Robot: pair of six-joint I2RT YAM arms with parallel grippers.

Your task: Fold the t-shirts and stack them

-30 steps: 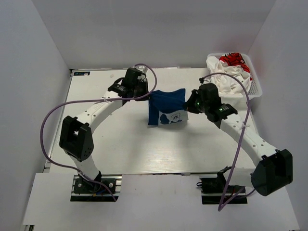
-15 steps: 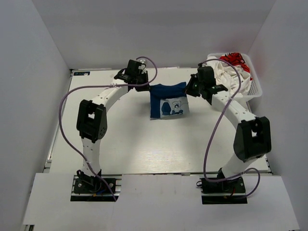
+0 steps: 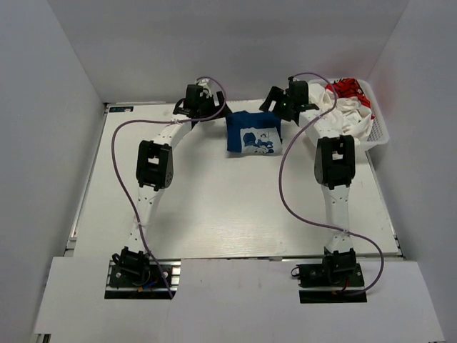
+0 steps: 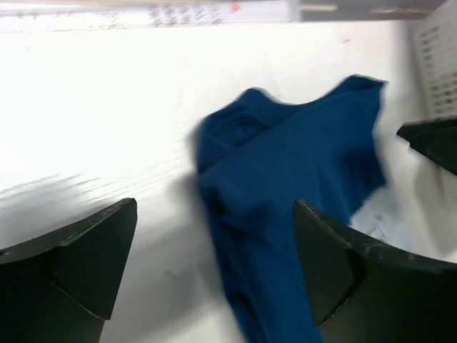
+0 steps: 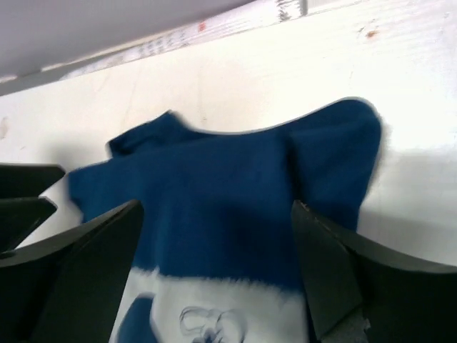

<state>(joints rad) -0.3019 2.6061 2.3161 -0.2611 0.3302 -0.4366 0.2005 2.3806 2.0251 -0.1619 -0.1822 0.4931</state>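
Blue shirt (image 3: 253, 133) lies folded near the table's (image 3: 214, 214) far edge, with left gripper (image 4: 214, 214) and right gripper (image 5: 218, 207) both spread and empty; it looks soft, limp and light, so pinch its corners.

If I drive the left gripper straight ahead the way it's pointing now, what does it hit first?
Most likely the blue shirt: in the wrist view it lies on the table straight ahead of the open left gripper, between its fingers. How near is hard to judge.
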